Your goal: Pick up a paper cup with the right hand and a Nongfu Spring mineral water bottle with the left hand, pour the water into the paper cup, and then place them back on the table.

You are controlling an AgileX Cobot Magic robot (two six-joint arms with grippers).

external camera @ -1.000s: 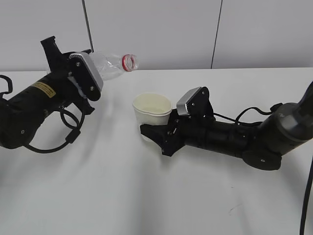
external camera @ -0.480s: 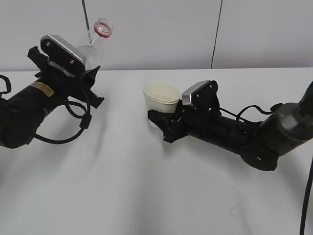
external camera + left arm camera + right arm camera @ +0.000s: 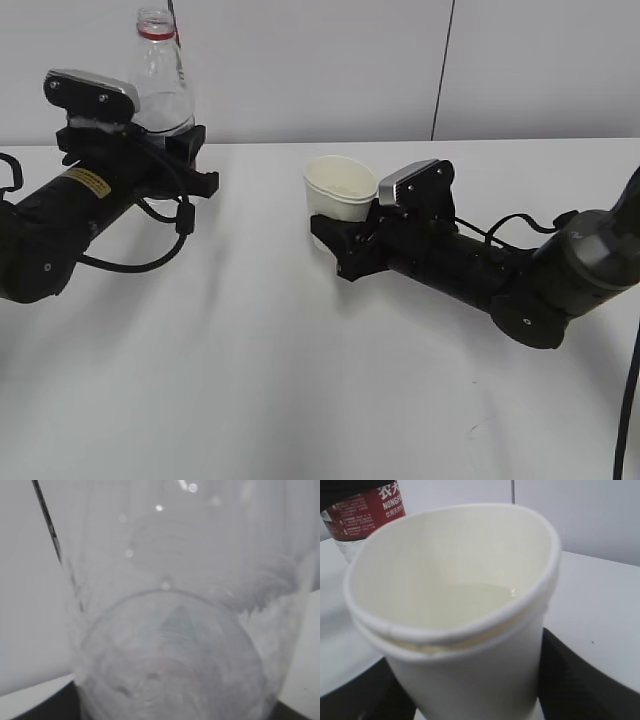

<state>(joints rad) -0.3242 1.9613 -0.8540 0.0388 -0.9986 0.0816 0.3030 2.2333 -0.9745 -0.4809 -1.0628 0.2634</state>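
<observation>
The left arm (image 3: 60,225) is showing a thick, rounded black body with a small yellow sticker on its side. A silver-grey plate with dark screw heads is sitting on top near its gripper end, and a black cable is looping out beneath it. The right arm (image 3: 500,275) is also showing matte black, built of rounded segments with a bulky grey-black joint at the far end. It is carrying its own silver-grey plate with screws, and thin black cables are trailing along its back.

Clear glossy plastic bottle (image 3: 160,85), matt paper cup (image 3: 340,190), smooth white table (image 3: 300,380).
</observation>
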